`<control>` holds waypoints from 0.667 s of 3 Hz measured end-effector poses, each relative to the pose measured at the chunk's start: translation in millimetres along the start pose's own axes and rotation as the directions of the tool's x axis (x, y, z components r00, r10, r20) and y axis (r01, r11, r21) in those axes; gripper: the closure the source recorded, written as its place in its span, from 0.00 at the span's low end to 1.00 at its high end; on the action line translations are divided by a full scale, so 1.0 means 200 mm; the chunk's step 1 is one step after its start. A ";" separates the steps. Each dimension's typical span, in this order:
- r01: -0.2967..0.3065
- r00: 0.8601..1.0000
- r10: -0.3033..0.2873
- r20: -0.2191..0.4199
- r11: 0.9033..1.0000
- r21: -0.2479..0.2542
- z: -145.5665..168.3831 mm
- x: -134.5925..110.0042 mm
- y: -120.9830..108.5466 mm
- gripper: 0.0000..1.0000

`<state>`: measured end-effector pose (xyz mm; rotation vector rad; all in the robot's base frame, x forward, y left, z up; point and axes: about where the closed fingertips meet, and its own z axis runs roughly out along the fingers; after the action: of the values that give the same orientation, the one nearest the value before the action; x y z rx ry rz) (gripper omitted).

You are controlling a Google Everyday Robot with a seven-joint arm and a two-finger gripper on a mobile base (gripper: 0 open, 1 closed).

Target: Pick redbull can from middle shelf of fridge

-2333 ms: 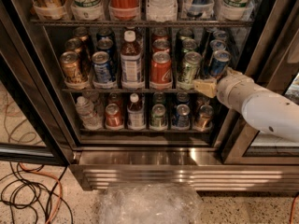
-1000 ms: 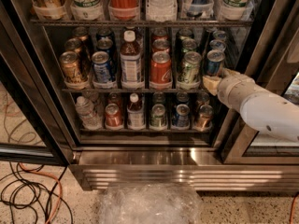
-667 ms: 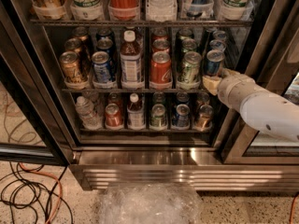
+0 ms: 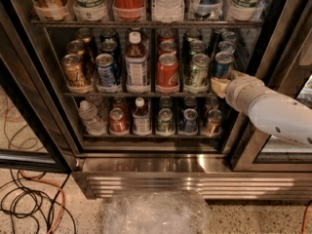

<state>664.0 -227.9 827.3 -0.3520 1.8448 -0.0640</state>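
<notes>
Several lanes of drinks crowd the middle shelf (image 4: 146, 94) of the fridge (image 4: 161, 165), and the risk grows toward the right. The gold can (image 4: 73, 71), Pepsi can (image 4: 106, 69), bottle (image 4: 136, 62) and red can (image 4: 167, 72) stand well apart from the gripper and look safe. The green can (image 4: 197, 72) is the close neighbour: it stands just beside the redbull can (image 4: 223, 65), which heads the rightmost lane, so a grasp drifting left could clamp or tip the wrong one. The gripper (image 4: 220, 87) sits low, at the redbull can's base. Its jaws are open, but whether they touch the can cannot be told. A hold taken this low on a tall, slim can would likely let it lean and slip, or topple into the rear cans (image 4: 227, 47). Further right, the arm (image 4: 278, 113) passes near the door frame (image 4: 273, 43), and a careless pull-out could knock against it.
</notes>
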 end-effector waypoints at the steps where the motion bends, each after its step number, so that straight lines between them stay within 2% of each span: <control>1: -0.013 1.000 0.013 0.008 1.000 -0.014 0.04 -0.03 0.04 0.14; 2: -0.035 0.998 0.036 0.051 0.999 -0.031 0.17 -0.15 0.11 0.11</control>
<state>699.8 -194.5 839.9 -0.3387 1.8014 -0.0030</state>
